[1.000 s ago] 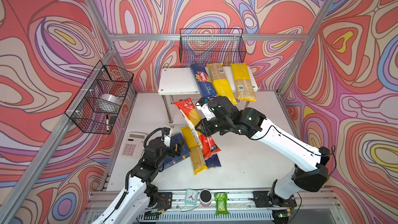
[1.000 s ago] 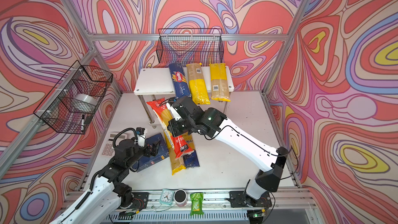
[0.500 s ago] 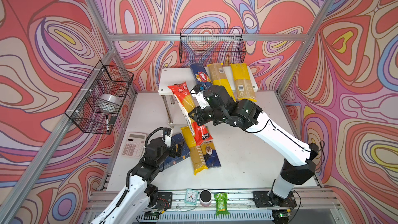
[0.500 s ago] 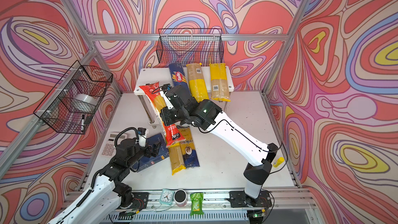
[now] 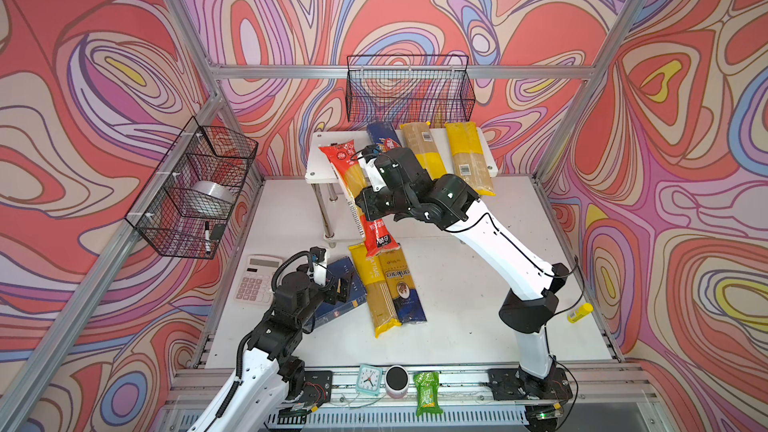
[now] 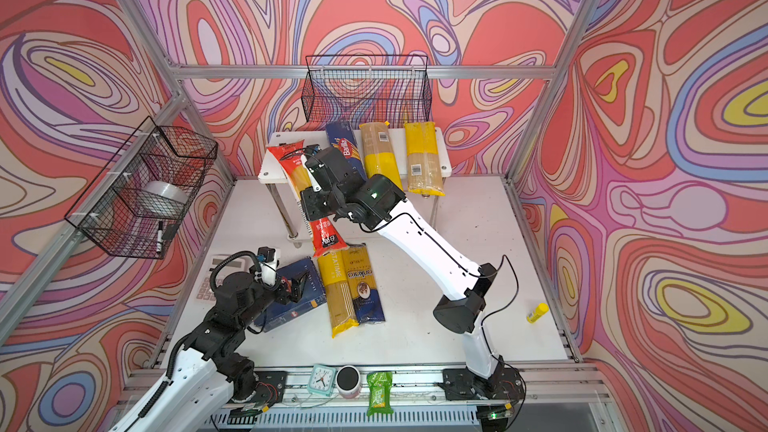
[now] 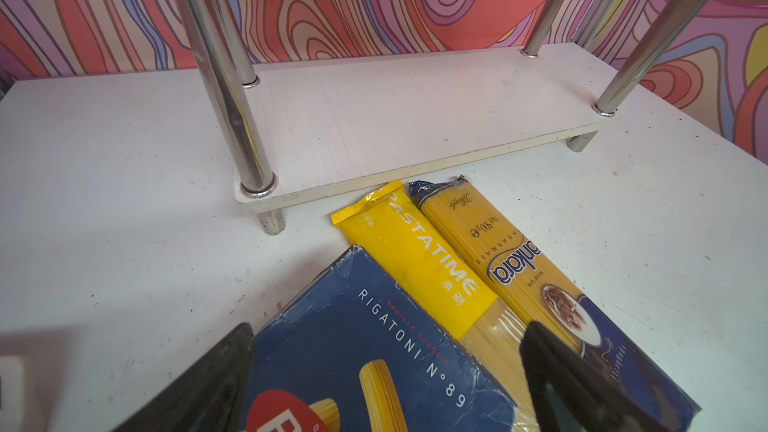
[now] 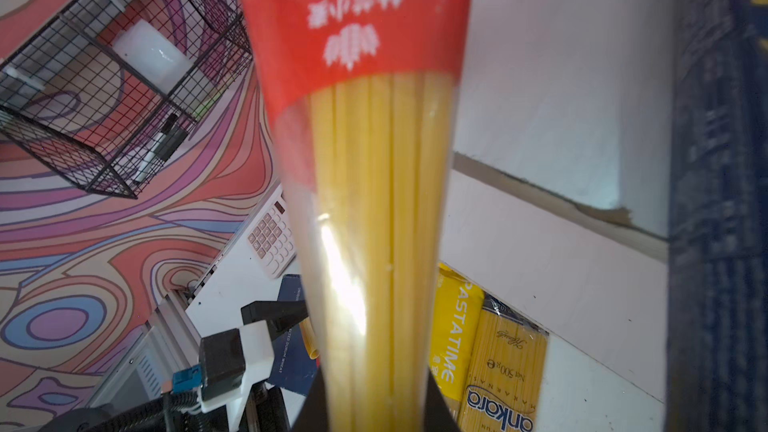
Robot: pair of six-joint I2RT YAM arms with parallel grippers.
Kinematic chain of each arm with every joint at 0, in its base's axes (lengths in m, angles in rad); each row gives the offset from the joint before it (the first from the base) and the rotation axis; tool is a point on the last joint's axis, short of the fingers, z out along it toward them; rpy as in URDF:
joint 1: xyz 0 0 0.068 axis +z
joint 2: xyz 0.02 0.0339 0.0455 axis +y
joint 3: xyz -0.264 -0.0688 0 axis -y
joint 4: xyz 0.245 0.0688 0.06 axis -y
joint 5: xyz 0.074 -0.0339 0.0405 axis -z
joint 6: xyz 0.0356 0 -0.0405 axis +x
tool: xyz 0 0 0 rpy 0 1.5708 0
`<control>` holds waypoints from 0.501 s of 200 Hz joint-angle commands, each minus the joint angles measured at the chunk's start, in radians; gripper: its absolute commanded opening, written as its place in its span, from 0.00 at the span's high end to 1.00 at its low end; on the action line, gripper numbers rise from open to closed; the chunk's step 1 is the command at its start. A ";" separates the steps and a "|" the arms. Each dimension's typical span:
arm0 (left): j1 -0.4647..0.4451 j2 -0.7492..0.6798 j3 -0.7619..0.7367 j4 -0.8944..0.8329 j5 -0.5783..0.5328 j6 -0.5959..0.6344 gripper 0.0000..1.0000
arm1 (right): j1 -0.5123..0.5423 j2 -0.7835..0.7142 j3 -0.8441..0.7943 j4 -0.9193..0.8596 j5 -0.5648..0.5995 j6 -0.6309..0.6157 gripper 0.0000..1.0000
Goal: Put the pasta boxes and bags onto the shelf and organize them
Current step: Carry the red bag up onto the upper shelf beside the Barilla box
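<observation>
My right gripper (image 5: pixel 366 201) (image 8: pixel 374 409) is shut on the red spaghetti bag (image 5: pixel 348 170) (image 6: pixel 293 168) (image 8: pixel 374 160). The bag hangs tilted, its far end over the left part of the white shelf (image 5: pixel 326 151) (image 6: pixel 280 147). On the top board lie the narrow Barilla box (image 5: pixel 384 141) and two yellow-and-clear bags (image 5: pixel 419 147) (image 5: pixel 467 155). The yellow Pastatime bag (image 5: pixel 376 288) (image 7: pixel 415 259) and the blue-and-gold bag (image 5: pixel 402 284) (image 7: pixel 511 268) lie on the table. My left gripper (image 5: pixel 334 284) (image 7: pixel 386 376) stands open above the rigatoni box (image 5: pixel 349 297) (image 7: pixel 365 351).
A calculator (image 5: pixel 257 280) lies left of the rigatoni box. Black wire baskets hang on the back wall (image 5: pixel 409 89) and the left wall (image 5: pixel 195 189). A clock (image 5: pixel 369 378), a small can (image 5: pixel 397 380) and a green packet (image 5: pixel 427 392) sit on the front rail. A yellow tube (image 5: pixel 579 312) lies at the right.
My right gripper has lifted the red bag off the pile on the table and carried it back and left towards the shelf top. The left arm has hardly moved.
</observation>
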 commanded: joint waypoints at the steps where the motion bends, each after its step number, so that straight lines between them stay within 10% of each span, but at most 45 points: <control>1: 0.004 -0.010 -0.013 -0.022 -0.011 -0.004 0.00 | -0.047 -0.024 0.046 0.146 -0.013 0.024 0.96; 100: 0.004 0.033 0.000 -0.015 0.004 0.003 0.00 | -0.090 0.064 0.065 0.372 -0.009 0.017 0.95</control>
